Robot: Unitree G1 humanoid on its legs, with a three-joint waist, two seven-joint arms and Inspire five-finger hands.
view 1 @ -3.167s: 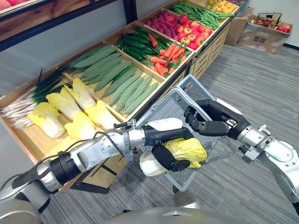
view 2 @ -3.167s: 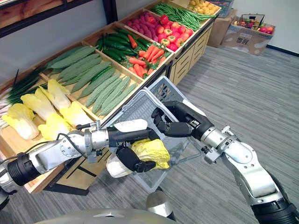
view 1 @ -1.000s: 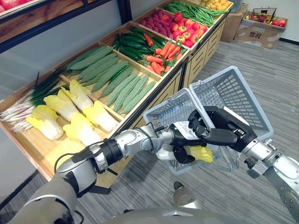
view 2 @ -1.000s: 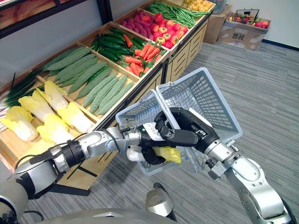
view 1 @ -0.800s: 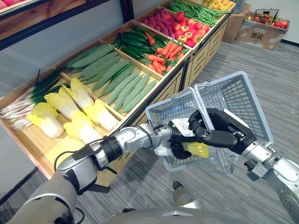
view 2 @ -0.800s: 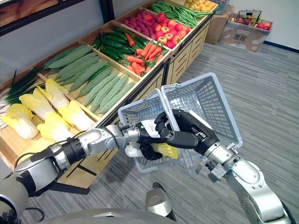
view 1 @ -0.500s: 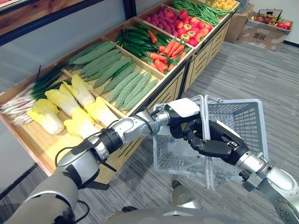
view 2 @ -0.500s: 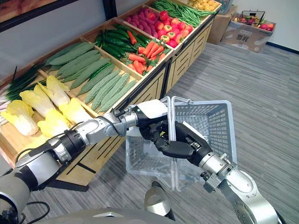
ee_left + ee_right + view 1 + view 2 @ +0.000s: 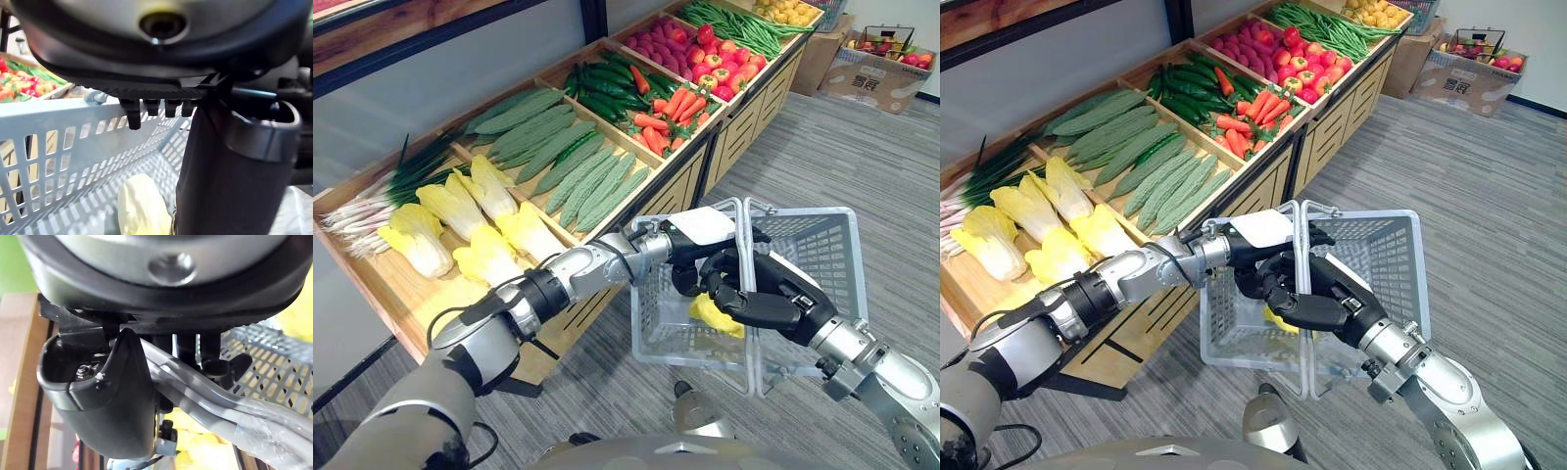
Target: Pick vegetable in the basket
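A grey plastic basket (image 9: 818,245) hangs level in front of the shelf. My right hand (image 9: 759,294) is shut on its two handles (image 9: 215,396), which run under the curled fingers. A yellow napa cabbage (image 9: 713,313) lies on the basket's floor, also seen in the left wrist view as cabbage (image 9: 142,205). My left hand (image 9: 690,264) hovers over the basket's middle, just above the cabbage, with its fingers (image 9: 131,115) straight and nothing in them. The right hand partly hides the cabbage from the head views.
A long wooden produce shelf (image 9: 372,294) runs along the left, holding napa cabbages (image 9: 470,225), bitter gourds (image 9: 578,176), cucumbers, carrots (image 9: 666,108), peppers and green beans. A cardboard box (image 9: 881,73) sits at the far right. Grey carpet lies right of the basket.
The basket has swung from tilted to level. My left hand has let go of the cabbage, which now lies in the basket, and its fingers have straightened.
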